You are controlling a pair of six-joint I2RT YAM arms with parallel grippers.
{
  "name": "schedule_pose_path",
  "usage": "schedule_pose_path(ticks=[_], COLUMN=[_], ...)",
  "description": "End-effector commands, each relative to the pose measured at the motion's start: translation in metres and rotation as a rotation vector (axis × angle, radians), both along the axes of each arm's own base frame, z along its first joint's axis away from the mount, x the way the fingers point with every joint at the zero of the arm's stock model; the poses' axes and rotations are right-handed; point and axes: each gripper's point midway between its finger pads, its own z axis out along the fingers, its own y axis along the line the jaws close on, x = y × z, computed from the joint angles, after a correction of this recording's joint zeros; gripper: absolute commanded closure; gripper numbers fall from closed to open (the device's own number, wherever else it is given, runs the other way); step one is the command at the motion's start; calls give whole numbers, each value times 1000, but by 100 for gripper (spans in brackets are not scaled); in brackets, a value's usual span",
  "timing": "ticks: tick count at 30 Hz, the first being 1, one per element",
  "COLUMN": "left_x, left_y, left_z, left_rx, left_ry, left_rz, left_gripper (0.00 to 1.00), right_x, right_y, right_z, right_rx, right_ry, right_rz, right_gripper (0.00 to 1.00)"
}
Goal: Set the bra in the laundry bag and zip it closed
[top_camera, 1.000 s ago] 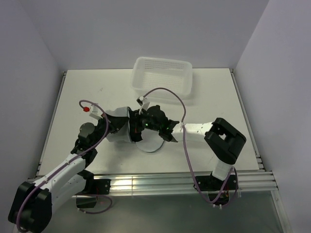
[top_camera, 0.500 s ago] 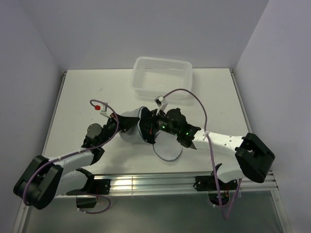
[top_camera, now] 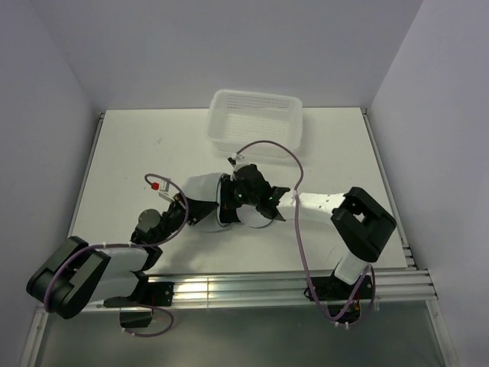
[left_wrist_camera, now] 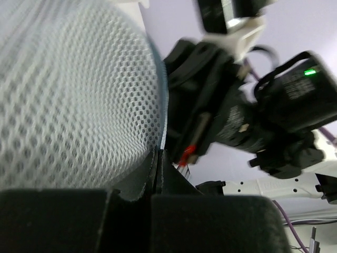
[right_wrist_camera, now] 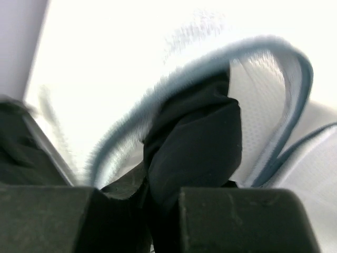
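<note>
The white mesh laundry bag (top_camera: 205, 186) lies mid-table between my two grippers; its mesh dome fills the left wrist view (left_wrist_camera: 68, 95). My left gripper (top_camera: 200, 215) is shut on the bag's dark rim (left_wrist_camera: 158, 163). My right gripper (top_camera: 238, 200) is shut on the black bra (right_wrist_camera: 195, 142) and holds it at the bag's open mouth, between the blue-grey zipper rims (right_wrist_camera: 295, 110). In the top view the bra is mostly hidden by the right wrist. The right arm's camera and wrist show in the left wrist view (left_wrist_camera: 253, 121).
A white perforated plastic basket (top_camera: 256, 122) (top_camera: 263, 145) stands at the back of the table. Purple cables loop above both wrists. Grey walls close the table at the back and sides. Bare table (top_camera: 137, 145) lies left of the bag.
The right arm swung back left and pulled in toward the bag's mouth with the bra. The bag's lower flap, spread toward the front before, is now drawn up. The left gripper shifted slightly right.
</note>
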Motion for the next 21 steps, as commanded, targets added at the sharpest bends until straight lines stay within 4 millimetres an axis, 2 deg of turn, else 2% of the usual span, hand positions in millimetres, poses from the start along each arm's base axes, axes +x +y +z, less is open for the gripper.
schedule_pose_path(ticks=[1, 2, 3, 6, 9, 10, 11, 12, 13, 14, 16, 18, 19, 21], left_x=[-5, -6, -7, -6, -6, -6, -6, -5, -4, -3, 1, 4, 5, 9], left_y=[1, 0, 0, 4, 8, 9, 10, 11, 13, 14, 20, 25, 28, 36], left_z=[20, 20, 18, 9, 9, 10, 14, 10, 15, 13, 8, 5, -5, 4], left_rx=[-83, -89, -89, -78, -91, -92, -101, -91, -97, -86, -56, -35, -4, -5], left_ry=[-70, -71, -67, -47, -43, -42, -49, -34, -46, -45, -29, -16, 19, -7], left_rz=[-12, -19, -19, 4, 27, 32, 37, 46, 59, 70, 115, 150, 166, 214], left_gripper=[100, 100, 100, 100, 100, 100, 100, 100, 100, 100, 100, 100, 100, 100], right_x=[17, 16, 18, 15, 15, 15, 16, 16, 15, 16, 16, 20, 20, 23], right_y=[17, 18, 23, 35, 35, 35, 37, 36, 36, 33, 25, 13, 8, -4], right_z=[51, 52, 62, 54, 29, 22, 23, 19, 16, 16, 22, 26, 35, 40], right_rx=[80, 74, 88, 75, 82, 92, 118, 112, 96, 81, 57, 19, 21, -13], right_ry=[-55, -40, -46, -6, 39, 53, 52, 61, 67, 55, 35, 3, -14, -35], right_rz=[-50, -57, -61, -88, -162, -175, -180, -185, -179, -174, -173, -181, -185, -182], right_gripper=[86, 81, 78, 74, 67, 62, 46, 38, 32, 24, 14, 10, 7, 3])
